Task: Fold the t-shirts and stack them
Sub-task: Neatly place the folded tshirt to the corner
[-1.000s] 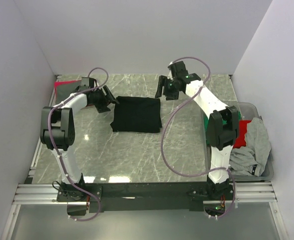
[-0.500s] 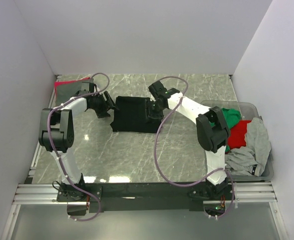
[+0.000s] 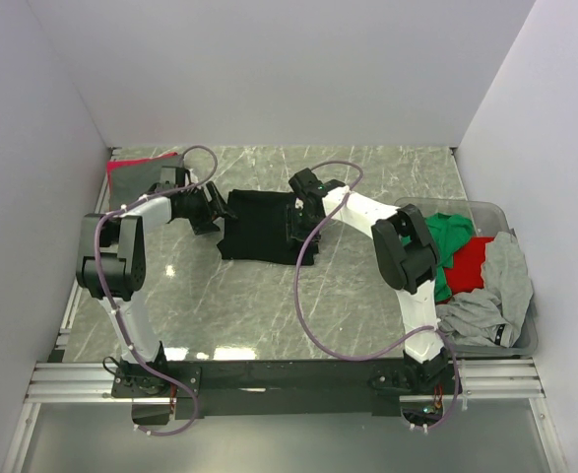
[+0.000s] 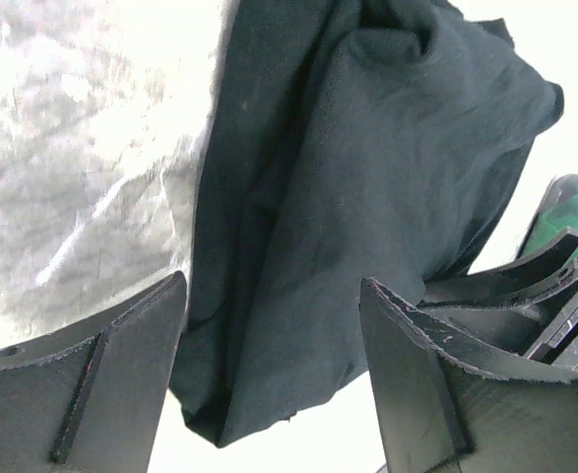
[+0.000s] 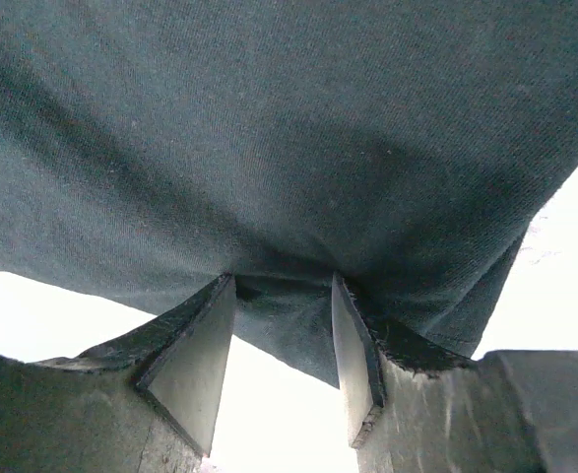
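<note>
— Where's the left claw (image 4: 271,286)?

— At the left edge of the black shirt (image 3: 259,229), low over the table (image 3: 269,305). Its fingers (image 4: 121,374) stand wide apart, and the wrist view shows the rumpled edge of the cloth lying in the gap between them and running on ahead. Neither finger presses on it.

— And the right claw (image 5: 281,284)?

— On the opposite side of the same shirt, at its right edge. The fingers (image 5: 195,355) are drawn close together, with a fold of black cloth pinched between the tips. The rest of the shirt spreads out in front of them and fills most of that wrist view.

— So the shirt sits between the two claws?

— Yes, a dark, roughly square bundle, with one claw at each side.

— Anything else nearby?

— Well out to the right of the right claw, a bin (image 3: 520,340) holds a green shirt (image 3: 453,235), a red shirt (image 3: 471,261) and a grey shirt (image 3: 490,296), heaped loosely. Behind the left claw, in the far left corner, lies some red cloth (image 3: 129,165) with something dark grey on top.
</note>
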### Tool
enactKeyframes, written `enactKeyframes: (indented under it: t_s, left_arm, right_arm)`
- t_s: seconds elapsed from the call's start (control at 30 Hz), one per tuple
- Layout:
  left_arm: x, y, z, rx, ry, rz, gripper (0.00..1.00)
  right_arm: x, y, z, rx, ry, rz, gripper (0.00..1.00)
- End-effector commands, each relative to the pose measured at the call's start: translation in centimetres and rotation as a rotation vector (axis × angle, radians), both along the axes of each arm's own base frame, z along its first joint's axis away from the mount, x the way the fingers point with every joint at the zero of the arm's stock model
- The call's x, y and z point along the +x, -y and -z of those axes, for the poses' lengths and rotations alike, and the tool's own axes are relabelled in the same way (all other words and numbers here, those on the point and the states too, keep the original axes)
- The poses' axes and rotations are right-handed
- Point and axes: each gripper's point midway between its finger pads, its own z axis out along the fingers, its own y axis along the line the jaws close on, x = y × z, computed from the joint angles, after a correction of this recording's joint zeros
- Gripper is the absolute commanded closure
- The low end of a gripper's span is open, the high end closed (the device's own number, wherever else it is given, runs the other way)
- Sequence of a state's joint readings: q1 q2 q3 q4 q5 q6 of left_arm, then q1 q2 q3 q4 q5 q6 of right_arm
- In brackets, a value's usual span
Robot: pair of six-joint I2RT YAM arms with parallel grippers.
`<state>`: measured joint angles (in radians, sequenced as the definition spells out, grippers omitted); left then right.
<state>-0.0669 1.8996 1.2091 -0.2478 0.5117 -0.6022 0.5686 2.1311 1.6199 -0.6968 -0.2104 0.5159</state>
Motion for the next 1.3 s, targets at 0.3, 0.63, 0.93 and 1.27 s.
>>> enactKeyframes:
  t_s: [0.3,0.63,0.93,1.27]
  left_arm:
    - [2.2,0.1,2.7,0.006,0.105,0.000,0.24]
    - [3.8,-1.5,4.4,0.088,0.137,-0.077,0.25]
    - [5.6,-0.5,5.6,0.046,0.125,-0.033,0.25]
    - [3.4,1.4,7.6,-0.019,0.076,0.038,0.26]
  right_arm:
    - [-1.7,-0.4,0.8,-0.038,-0.032,-0.026,0.48]
    - [-2.0,-1.5,0.3,-0.010,-0.035,-0.060,0.48]
    - [-2.4,-1.8,0.5,-0.013,-0.052,-0.078,0.48]
    - [-2.5,-1.9,0.6,-0.013,-0.056,-0.082,0.48]
